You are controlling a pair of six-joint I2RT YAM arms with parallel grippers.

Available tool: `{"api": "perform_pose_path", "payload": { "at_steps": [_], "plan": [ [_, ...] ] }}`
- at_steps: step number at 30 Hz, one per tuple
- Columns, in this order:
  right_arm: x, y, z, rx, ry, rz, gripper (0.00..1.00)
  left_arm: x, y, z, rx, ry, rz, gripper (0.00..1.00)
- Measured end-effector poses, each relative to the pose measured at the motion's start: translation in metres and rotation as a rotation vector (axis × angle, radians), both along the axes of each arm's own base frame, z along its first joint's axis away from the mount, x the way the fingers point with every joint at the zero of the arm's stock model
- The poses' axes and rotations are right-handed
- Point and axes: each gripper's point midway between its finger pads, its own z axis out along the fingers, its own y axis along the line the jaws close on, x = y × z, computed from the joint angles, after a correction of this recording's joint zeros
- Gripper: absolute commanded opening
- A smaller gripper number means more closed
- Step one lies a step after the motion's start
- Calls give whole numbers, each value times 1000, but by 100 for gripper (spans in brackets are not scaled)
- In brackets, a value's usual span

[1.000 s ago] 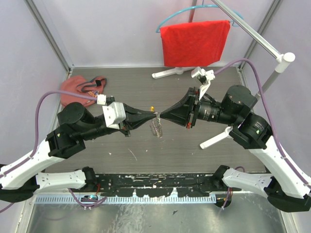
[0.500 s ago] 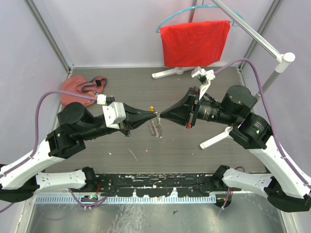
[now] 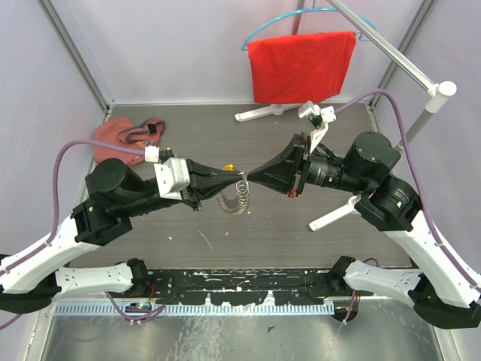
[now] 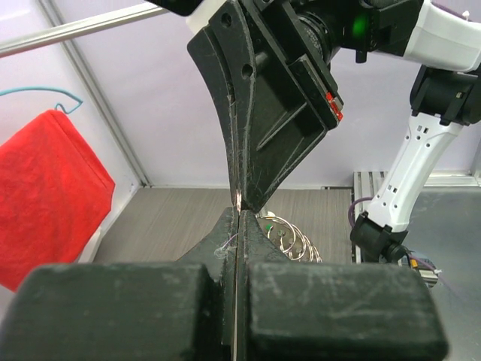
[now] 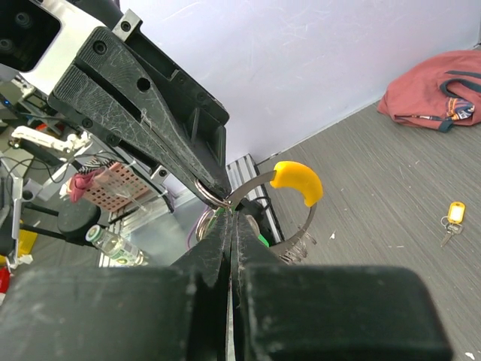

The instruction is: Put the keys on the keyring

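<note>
Left tool [image 3: 234, 176] clamps the silvery coiled metal keyring [image 3: 236, 198]; with the shut right tool [image 3: 250, 179] we should tease its coil toward three o'clock.

Shiny metal keyring [image 3: 234, 198], glossy orange segment [image 5: 297, 183]; matt grey wood-grain table [image 3: 301, 237].

green key [image 5: 262, 239] mostly hidden behind right claw [image 5: 231, 216]; keyring [image 3: 234, 197] coils blurred.
</note>
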Motion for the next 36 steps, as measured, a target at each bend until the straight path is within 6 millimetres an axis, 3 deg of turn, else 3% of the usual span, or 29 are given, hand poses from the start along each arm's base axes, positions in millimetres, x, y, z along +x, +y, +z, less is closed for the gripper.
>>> {"api": "perform_pose_path", "payload": {
  "at_steps": [15, 20, 22, 30, 36],
  "plan": [
    [-8, 3, 8, 36, -13, 56, 4, -4, -1, 15, -54, -23, -23, 0],
    [-8, 3, 7, 29, -37, 55, 27, -4, -1, 15, -56, -23, -22, 0],
    [-6, 2, 4, 17, -54, 47, 30, -4, -1, 15, -57, -23, -23, 0],
    [-17, -19, 17, 36, -264, 17, 40, -5, -1, 16, -65, -5, -27, 0],
    [-24, -34, 24, 63, -488, -9, 39, -3, -5, 12, -94, 39, -29, 0]
  ]
}}
